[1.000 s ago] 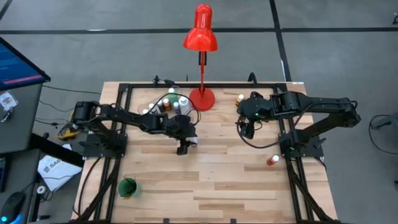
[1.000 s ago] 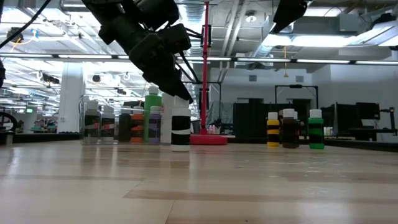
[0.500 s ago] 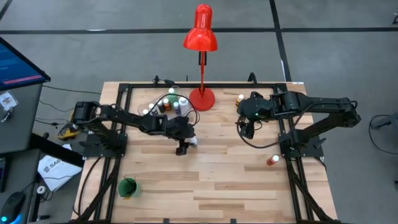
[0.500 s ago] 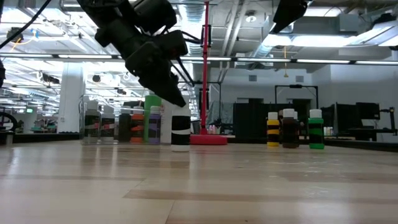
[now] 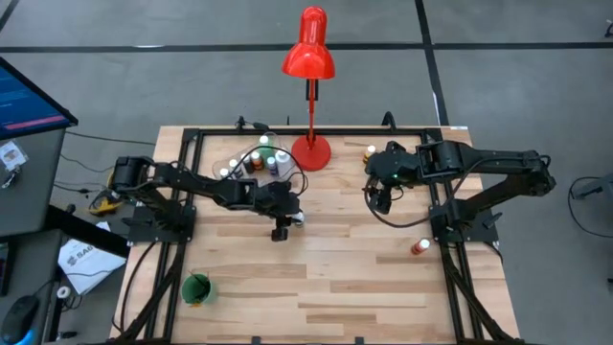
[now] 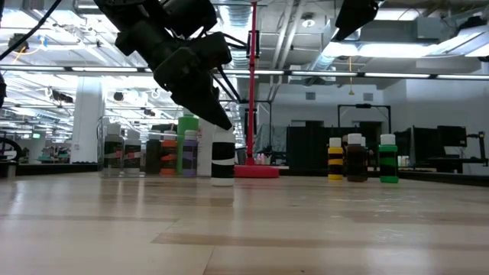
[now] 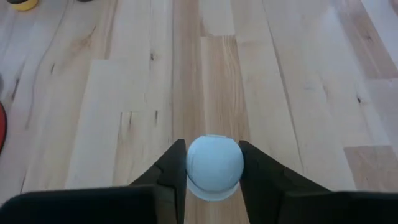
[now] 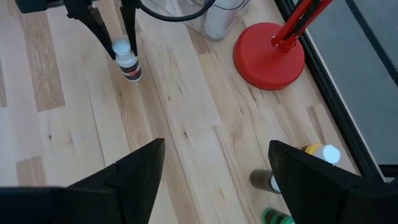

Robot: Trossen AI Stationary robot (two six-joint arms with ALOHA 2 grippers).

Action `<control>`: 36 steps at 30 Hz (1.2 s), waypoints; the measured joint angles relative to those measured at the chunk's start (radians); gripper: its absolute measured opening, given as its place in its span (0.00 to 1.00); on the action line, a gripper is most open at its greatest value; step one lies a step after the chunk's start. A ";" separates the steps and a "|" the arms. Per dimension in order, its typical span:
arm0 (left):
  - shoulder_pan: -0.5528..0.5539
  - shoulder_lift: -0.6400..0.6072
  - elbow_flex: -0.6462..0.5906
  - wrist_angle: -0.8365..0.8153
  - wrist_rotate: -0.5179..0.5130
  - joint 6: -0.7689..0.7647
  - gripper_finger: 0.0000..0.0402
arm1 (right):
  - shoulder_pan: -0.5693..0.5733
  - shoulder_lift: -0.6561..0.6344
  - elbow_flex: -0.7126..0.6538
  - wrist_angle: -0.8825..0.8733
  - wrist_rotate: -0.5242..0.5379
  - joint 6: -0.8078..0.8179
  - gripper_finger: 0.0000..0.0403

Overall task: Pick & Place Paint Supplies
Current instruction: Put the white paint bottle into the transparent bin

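Observation:
A small white-capped bottle (image 5: 298,218) with a dark band (image 6: 222,162) stands upright on its base mid-table. My left gripper (image 7: 212,177) is above it, pointing down, with one finger on either side of its white cap (image 7: 214,165); the right wrist view shows the same (image 8: 121,46). My right gripper (image 8: 214,180) hangs open over the table's far right part (image 5: 383,201), touching nothing. More small bottles (image 5: 257,161) cluster at the far edge left of the lamp. No brushes show plainly. My left gripper comes from above with its fingers (image 7: 171,171) close on both sides of the bottle's cap (image 7: 214,149). I cannot tell whether they touch it. The bottle stands upright on the table.
The red lamp's base (image 5: 310,151) stands at the far edge, its pole (image 6: 252,84) just behind the bottle. Yellow, dark and green bottles (image 8: 323,152) (image 6: 355,158) stand far right. An orange bottle (image 5: 419,247) is at the right edge, a green cup (image 5: 197,287) near left.
My left gripper has stayed at about the level of the bottle's cap and shifted slightly sideways. The bottle has stayed standing in the same place on the table.

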 joint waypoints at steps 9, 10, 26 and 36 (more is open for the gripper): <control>0.004 -0.225 0.000 -0.073 -0.187 -0.058 0.24 | 0.006 0.000 0.000 0.000 0.001 0.026 0.70; 0.005 -0.267 0.000 -0.089 -0.220 -0.060 0.24 | 0.007 0.000 0.000 0.000 0.000 0.026 0.70; 0.206 -0.588 -0.031 -0.412 -0.459 -0.285 0.24 | 0.006 0.000 -0.001 0.001 0.000 0.026 0.70; 0.220 -0.539 -0.234 -0.234 -0.454 -0.399 0.28 | 0.006 0.000 -0.001 0.001 0.003 0.026 0.70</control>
